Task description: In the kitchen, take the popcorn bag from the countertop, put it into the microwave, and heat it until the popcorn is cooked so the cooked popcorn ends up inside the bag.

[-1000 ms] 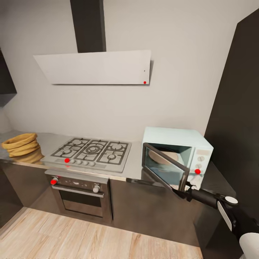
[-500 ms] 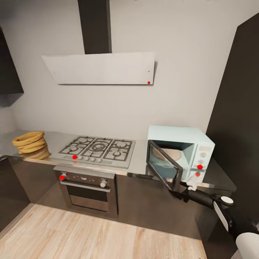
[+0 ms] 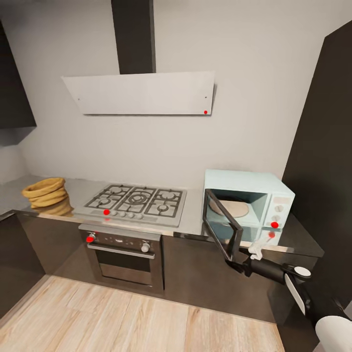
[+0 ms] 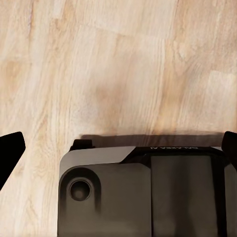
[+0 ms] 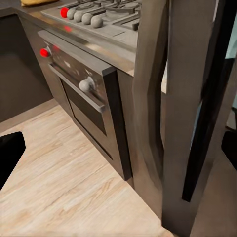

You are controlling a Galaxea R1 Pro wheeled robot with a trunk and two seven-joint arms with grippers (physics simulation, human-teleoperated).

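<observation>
Right gripper (image 3: 246,259), lower right of head view, at the open microwave (image 3: 249,205) door's edge; grip unclear. Popcorn bag (image 3: 45,194) sits far left on the countertop (image 3: 194,215). Left gripper spread wide above floor (image 4: 118,64).

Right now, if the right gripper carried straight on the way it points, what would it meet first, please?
Most likely the open microwave door: in the right wrist view its edge stands directly ahead between the fingertips, very close. The oven lies further off to one side. Exact depth is unclear.
</observation>
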